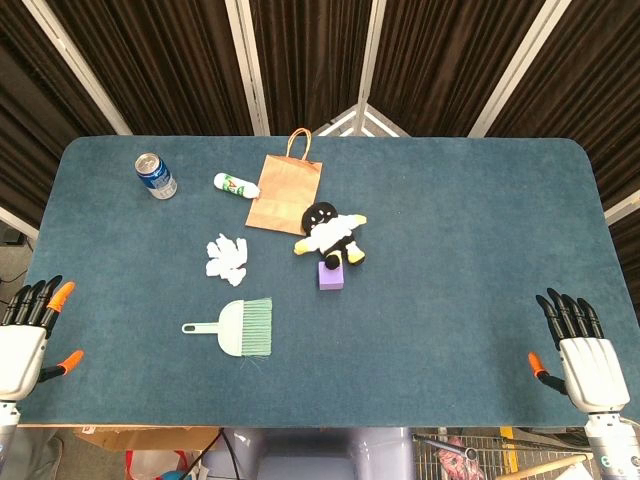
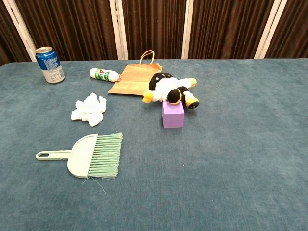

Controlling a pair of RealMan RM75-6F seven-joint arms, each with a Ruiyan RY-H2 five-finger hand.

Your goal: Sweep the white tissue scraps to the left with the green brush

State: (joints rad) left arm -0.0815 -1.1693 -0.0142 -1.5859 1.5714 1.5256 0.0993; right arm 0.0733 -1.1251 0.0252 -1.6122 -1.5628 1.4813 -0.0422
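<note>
The green brush (image 1: pixel 238 327) (image 2: pixel 89 155) lies flat on the blue table, handle pointing left and bristles to the right. Just behind it sits a small heap of white tissue scraps (image 1: pixel 226 258) (image 2: pixel 89 109). My left hand (image 1: pixel 27 338) hovers over the table's front left corner, fingers spread and holding nothing, well left of the brush. My right hand (image 1: pixel 580 345) is at the front right corner, fingers apart and empty, far from the brush. Neither hand shows in the chest view.
A blue soda can (image 1: pixel 155 175) (image 2: pixel 50 64) stands at the back left. A small white bottle (image 1: pixel 235 185) (image 2: pixel 104 74) lies beside a flat brown paper bag (image 1: pixel 284 190) (image 2: pixel 134 79). A penguin plush (image 1: pixel 331 233) (image 2: pixel 170 89) leans on a purple block (image 1: pixel 331 275) (image 2: pixel 173 114).
</note>
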